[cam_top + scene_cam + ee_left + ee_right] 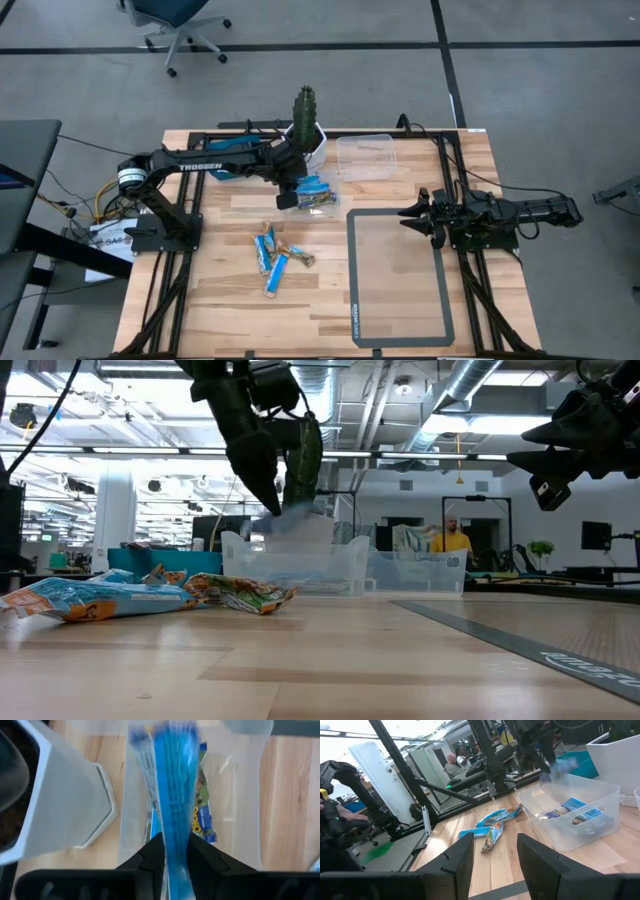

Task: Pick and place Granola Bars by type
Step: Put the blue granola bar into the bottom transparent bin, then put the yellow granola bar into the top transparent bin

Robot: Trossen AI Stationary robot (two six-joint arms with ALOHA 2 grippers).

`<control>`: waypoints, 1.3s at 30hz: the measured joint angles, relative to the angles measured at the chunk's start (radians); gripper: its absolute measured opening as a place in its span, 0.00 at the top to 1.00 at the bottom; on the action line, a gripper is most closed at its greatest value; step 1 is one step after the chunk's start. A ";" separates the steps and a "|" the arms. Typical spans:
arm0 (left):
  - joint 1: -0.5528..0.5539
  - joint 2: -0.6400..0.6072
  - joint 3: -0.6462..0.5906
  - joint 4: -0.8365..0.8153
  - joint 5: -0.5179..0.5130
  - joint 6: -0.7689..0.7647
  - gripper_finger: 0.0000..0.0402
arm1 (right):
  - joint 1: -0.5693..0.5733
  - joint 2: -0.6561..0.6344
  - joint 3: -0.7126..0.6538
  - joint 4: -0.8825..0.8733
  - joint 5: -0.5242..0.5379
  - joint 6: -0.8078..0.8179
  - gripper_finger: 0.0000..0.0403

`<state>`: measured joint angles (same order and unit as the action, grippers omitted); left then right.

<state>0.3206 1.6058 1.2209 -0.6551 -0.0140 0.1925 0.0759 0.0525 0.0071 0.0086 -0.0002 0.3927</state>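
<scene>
My left gripper (176,855) hovers over a clear plastic container (322,206) near the table's middle, shut on a light blue granola bar (175,795). Two or three blue printed bars (572,810) lie inside that container. Several more bars, light blue and brown-gold, lie in a loose pile (275,255) flat on the wood nearer the near edge. My right gripper (405,216) waits open above the table's right side, beside a grey-framed mat (400,275), touching nothing. My left gripper pinches the light blue bar by one end (175,847) between its two fingers, coming from above and pointing down. The bar lies along the fingers and is lifted clear, its free end (172,750) over the container's opening.
A white pot with a green plant (308,135) stands just beyond the container, close to the left gripper. A second clear container (365,155) sits toward the far edge. A blue tray (235,165) lies under the left arm. A person shows in the room behind.
</scene>
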 joint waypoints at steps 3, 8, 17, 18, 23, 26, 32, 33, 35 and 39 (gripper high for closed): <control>0.000 0.000 0.000 0.004 0.002 0.000 0.78 | 0.000 0.000 0.000 0.000 0.000 0.000 0.64; -0.005 0.000 0.000 0.002 0.000 0.000 0.74 | 0.000 0.000 0.000 0.000 0.000 0.000 0.65; -0.058 -0.028 0.000 0.007 0.007 -0.123 0.74 | 0.000 0.000 0.000 0.000 0.000 0.000 0.64; -0.066 -0.043 0.000 0.010 0.013 -0.141 0.74 | 0.000 0.000 0.000 0.000 0.000 0.000 0.65; -0.115 -0.135 0.000 -0.022 0.041 -0.160 0.75 | 0.000 0.000 0.000 0.000 0.000 0.000 0.65; -0.146 -0.202 -0.041 -0.038 0.062 -0.170 0.75 | 0.000 0.000 0.000 0.000 0.000 0.000 0.64; -0.227 -0.363 -0.262 -0.006 0.063 -0.362 0.75 | 0.000 0.000 0.000 0.000 0.000 0.000 0.65; -0.246 -0.392 -0.298 0.000 0.062 -0.396 0.75 | 0.000 0.000 0.000 0.000 0.000 0.000 0.65; -0.281 -0.446 -0.364 0.003 0.062 -0.463 0.75 | 0.000 0.000 0.000 0.000 0.000 0.000 0.65; -0.361 -0.549 -0.467 0.019 0.062 -0.566 0.75 | 0.000 0.000 0.000 0.000 0.000 0.000 0.64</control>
<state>-0.0408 1.0569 0.7538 -0.6358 0.0479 -0.3731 0.0757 0.0524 0.0070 0.0090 -0.0002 0.3927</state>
